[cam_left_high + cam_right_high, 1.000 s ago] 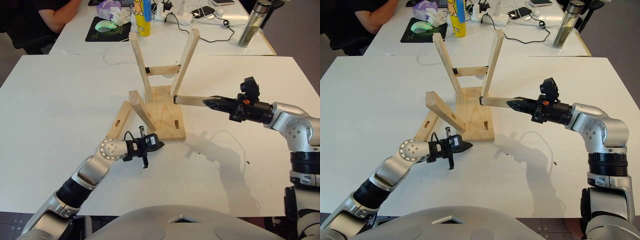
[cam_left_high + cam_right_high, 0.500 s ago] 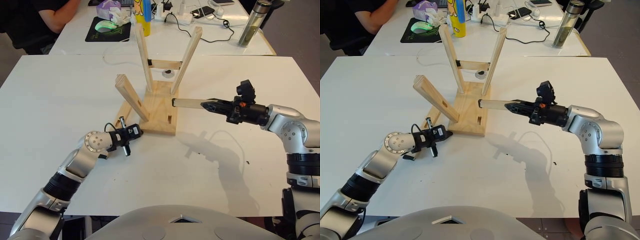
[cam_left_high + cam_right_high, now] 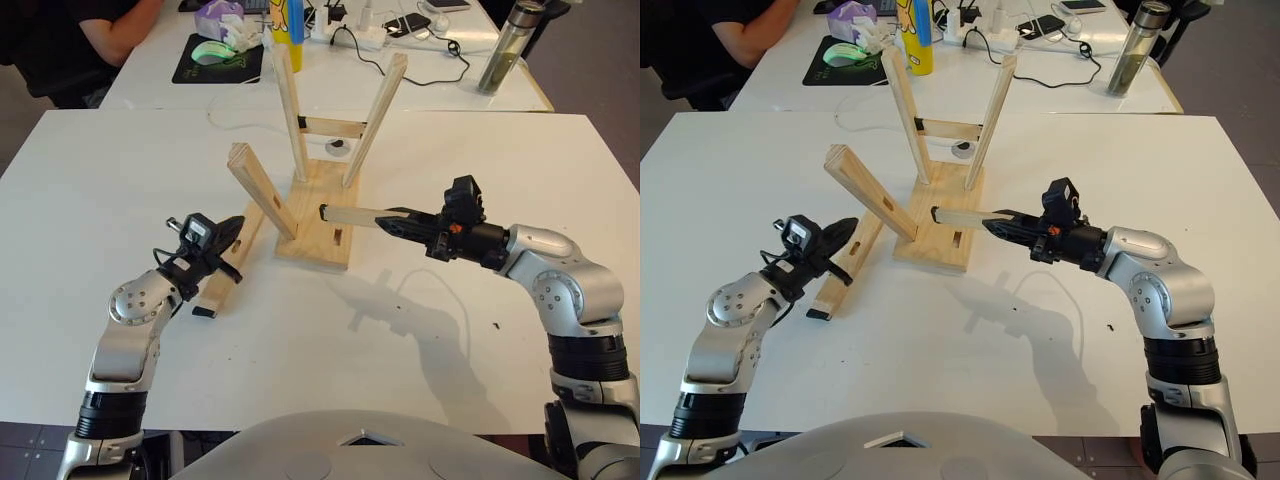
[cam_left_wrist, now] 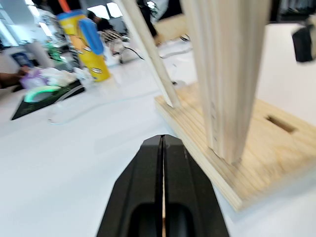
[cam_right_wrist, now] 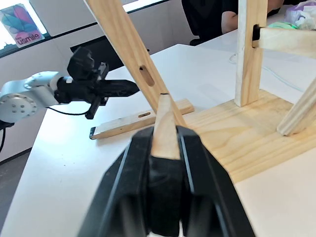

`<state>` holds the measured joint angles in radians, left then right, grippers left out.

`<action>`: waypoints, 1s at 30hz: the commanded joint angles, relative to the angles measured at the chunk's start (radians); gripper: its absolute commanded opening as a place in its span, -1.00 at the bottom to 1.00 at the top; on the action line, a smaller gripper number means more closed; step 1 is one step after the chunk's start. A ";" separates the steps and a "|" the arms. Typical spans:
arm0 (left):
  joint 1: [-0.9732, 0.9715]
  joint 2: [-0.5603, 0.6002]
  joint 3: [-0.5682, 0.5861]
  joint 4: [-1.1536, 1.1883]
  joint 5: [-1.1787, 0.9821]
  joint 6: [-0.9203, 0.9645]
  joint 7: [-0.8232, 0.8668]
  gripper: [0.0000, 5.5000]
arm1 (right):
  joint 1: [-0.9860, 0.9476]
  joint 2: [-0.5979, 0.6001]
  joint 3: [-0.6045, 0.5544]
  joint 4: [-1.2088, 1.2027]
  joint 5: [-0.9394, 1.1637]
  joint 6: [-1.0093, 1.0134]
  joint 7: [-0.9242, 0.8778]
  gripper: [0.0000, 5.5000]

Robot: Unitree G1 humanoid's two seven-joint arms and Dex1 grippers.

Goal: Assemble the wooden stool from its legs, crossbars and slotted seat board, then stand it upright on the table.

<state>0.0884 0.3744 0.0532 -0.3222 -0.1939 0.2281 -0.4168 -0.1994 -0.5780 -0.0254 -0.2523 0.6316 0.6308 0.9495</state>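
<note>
L tool (image 3: 232, 228) closed, arm bent | R tool (image 3: 388, 223) gripping wood bar (image 3: 350, 213)

White table (image 3: 120, 170), matte top. Flat on it: slotted seat board (image 3: 312, 248) near centre, long edge running away from the robot. Just beside the board's left edge, one loose wooden leg (image 3: 216, 287) lies flat, slot facing up, dark cap on its near end. Small grey disc (image 3: 338, 145) sits behind the board. A second table (image 3: 420, 85) abuts the far edge, carrying a black mouse mat (image 3: 210, 57) and a yellow bottle (image 3: 288, 25).
</note>
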 commanded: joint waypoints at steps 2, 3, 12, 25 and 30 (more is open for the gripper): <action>-0.074 -0.126 -0.016 -0.040 -0.036 0.143 0.132 -1.00 | -0.044 0.002 0.065 -0.014 -0.036 -0.030 0.027 -0.84; -0.093 -0.143 -0.022 -0.048 -0.054 0.175 0.140 -1.00 | -0.061 0.001 0.077 -0.006 -0.043 -0.035 0.038 -0.84; -0.140 -0.205 -0.038 -0.085 -0.127 0.337 0.183 -1.00 | -0.178 -0.006 0.157 0.049 -0.128 -0.112 0.099 -0.84; -0.151 -0.221 -0.064 -0.084 -0.146 0.377 0.188 -1.00 | -0.263 0.002 0.218 0.138 -0.241 -0.242 0.147 -0.84; -0.151 -0.221 -0.083 -0.084 -0.139 0.370 0.184 -1.00 | -0.286 0.013 0.218 0.172 -0.257 -0.271 0.156 -0.84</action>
<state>-0.0491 0.1549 -0.0201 -0.3996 -0.3326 0.5971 -0.2274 -0.4552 -0.5724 0.1862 -0.0939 0.3854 0.3741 1.0971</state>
